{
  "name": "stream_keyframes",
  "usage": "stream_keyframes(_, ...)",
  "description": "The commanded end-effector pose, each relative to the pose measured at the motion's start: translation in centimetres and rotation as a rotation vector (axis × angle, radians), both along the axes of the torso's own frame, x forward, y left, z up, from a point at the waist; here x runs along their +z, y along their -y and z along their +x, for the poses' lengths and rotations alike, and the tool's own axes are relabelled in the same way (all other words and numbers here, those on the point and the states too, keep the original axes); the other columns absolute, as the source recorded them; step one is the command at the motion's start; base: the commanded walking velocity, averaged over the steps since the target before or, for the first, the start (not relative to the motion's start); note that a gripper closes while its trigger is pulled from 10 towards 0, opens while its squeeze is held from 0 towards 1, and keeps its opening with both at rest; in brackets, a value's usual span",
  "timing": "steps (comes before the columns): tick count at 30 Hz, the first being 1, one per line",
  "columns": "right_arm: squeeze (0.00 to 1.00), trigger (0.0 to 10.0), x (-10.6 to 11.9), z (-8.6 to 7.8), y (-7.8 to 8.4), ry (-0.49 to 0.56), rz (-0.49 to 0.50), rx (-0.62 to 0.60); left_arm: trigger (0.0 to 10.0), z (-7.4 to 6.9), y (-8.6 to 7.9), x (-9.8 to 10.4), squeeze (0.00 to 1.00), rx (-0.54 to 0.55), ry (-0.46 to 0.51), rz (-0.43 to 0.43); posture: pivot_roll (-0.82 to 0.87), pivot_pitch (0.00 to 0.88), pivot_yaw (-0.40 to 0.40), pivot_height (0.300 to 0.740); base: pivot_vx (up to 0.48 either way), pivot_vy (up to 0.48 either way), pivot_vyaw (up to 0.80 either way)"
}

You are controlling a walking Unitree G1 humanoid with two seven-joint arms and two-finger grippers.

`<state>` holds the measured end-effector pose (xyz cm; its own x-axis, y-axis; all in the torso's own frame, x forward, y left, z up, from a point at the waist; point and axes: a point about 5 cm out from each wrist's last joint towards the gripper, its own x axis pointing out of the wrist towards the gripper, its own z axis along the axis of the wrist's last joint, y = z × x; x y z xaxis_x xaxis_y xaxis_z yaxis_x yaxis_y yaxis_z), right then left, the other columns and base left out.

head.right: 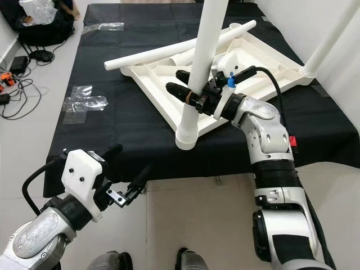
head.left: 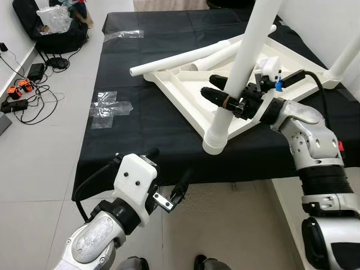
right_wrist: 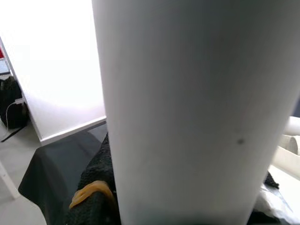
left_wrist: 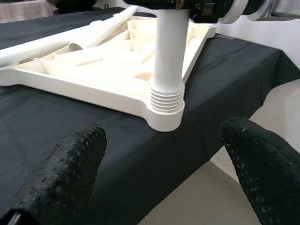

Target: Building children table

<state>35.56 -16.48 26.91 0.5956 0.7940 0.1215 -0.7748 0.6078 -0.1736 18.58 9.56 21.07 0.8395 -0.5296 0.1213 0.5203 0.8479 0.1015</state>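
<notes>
A white children's table top (head.left: 169,93) lies upside down on a black cloth (head.left: 146,129). One white leg (head.left: 242,62) stands tilted in the near corner socket (head.left: 215,140). My right gripper (head.left: 209,86) is shut on this leg partway up, one black finger on each side; the leg (right_wrist: 197,108) looms close in the right wrist view. A second leg (head.left: 344,59) stands at the far right corner. Two loose legs (head.left: 185,56) lie across the top. My left gripper (head.left: 169,169) hangs open and holds nothing, low before the cloth's front edge; its fingers (left_wrist: 70,164) face the socket (left_wrist: 165,110).
Clear plastic wrap (head.left: 109,107) lies on the cloth's left side. Cables and chargers (head.left: 22,93) litter the floor at left, near a black bag (head.left: 53,25). A white wall (head.left: 332,22) rises to the right. Tiled floor (head.left: 39,169) spreads at the front left.
</notes>
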Motion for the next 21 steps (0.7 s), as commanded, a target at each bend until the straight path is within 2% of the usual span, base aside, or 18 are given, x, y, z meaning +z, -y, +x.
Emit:
stream_keyframes(1, 0.00, 10.0, -3.19, 0.43, 0.74, -0.132, -0.023, -0.091, 10.0, -0.03, 0.19, -0.46, 0.00, -0.006, -0.032, -0.005, 0.07, 0.225, -0.025, 0.740, 0.000, 0.000, 0.00)
stream_keyframes(8, 0.00, 10.0, -3.08, 1.35, 1.27, -0.143, 0.065, -0.287, 10.0, 0.07, 0.21, -0.50, 0.00, -0.004, -0.031, -0.004, 0.07, 0.225, -0.028, 0.740, 0.000, 0.000, 0.00)
stream_keyframes(16, 0.00, 10.0, -3.29, 1.07, 1.28, -0.137, 0.088, -0.342, 10.0, 0.10, 0.24, -0.50, 0.00, -0.005, -0.031, -0.004, 0.07, 0.226, -0.028, 0.740, 0.000, 0.000, 0.00)
stream_keyframes(21, 0.00, 10.0, -3.56, 0.92, 0.82, -0.131, 0.095, -0.452, 10.0, 0.17, 0.17, -0.50, 0.00, -0.003, -0.029, -0.003, 0.07, 0.227, -0.028, 0.740, 0.000, 0.000, 0.00)
